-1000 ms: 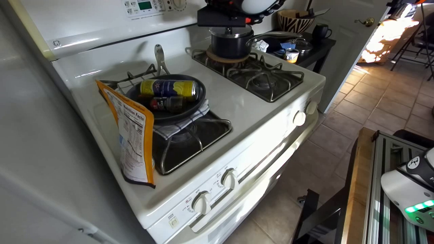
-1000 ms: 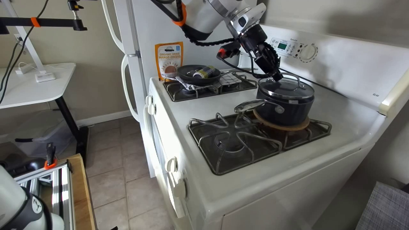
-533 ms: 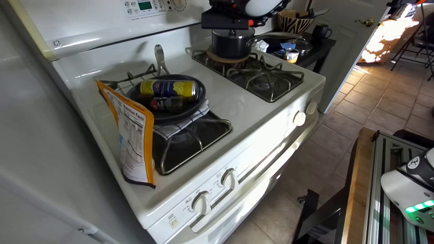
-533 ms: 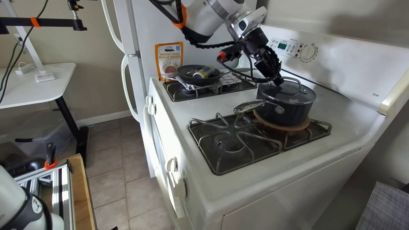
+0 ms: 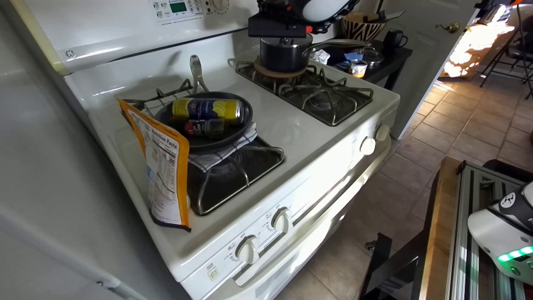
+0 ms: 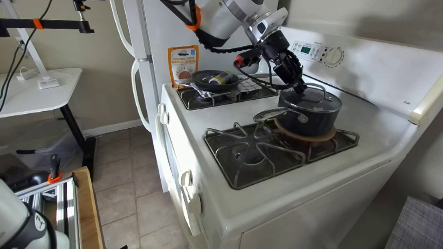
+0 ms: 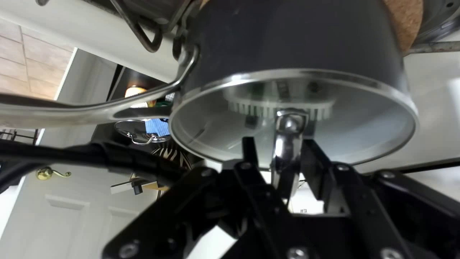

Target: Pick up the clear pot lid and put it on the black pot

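Near the back edge of the white stove surface (image 5: 291, 133), toward one corner, the clear round glass lid (image 6: 313, 100) rests on the round black metal pot (image 6: 322, 122), which stands on a brown cork-like disc (image 6: 316, 138); the black pincer (image 7: 279, 144) has its fingers apart, one on each side of the lid's arched silver handle (image 7: 287, 151)
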### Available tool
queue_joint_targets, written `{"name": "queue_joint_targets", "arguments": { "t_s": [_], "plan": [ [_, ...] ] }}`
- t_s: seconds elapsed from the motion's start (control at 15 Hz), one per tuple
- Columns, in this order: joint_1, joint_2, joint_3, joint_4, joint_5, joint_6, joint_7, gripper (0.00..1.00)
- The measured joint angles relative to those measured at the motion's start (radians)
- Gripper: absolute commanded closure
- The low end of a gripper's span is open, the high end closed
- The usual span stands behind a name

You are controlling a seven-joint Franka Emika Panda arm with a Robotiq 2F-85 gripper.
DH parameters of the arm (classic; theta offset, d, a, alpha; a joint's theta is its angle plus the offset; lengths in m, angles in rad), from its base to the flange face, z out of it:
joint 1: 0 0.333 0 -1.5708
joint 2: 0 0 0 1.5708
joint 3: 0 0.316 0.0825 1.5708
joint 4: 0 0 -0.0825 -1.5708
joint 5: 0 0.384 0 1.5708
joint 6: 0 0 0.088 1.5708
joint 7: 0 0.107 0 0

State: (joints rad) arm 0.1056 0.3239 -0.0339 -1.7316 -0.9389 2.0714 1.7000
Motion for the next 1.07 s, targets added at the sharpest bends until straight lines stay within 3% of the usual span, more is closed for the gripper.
{"name": "queue_joint_targets", "arguments": {
  "t_s": [0.27,0.33,0.8,1.07],
  "plan": [
    [0.008,-0.022,0.009,-0.026,0.000,0.000,0.000,0.02],
    [0.013,-0.033,0.013,-0.036,0.000,0.000,0.002,0.00],
    [0.037,-0.146,0.062,-0.146,-0.004,0.003,0.002,0.00],
    [0.040,-0.197,0.106,-0.229,-0.004,0.096,-0.081,0.00]
  ]
}}
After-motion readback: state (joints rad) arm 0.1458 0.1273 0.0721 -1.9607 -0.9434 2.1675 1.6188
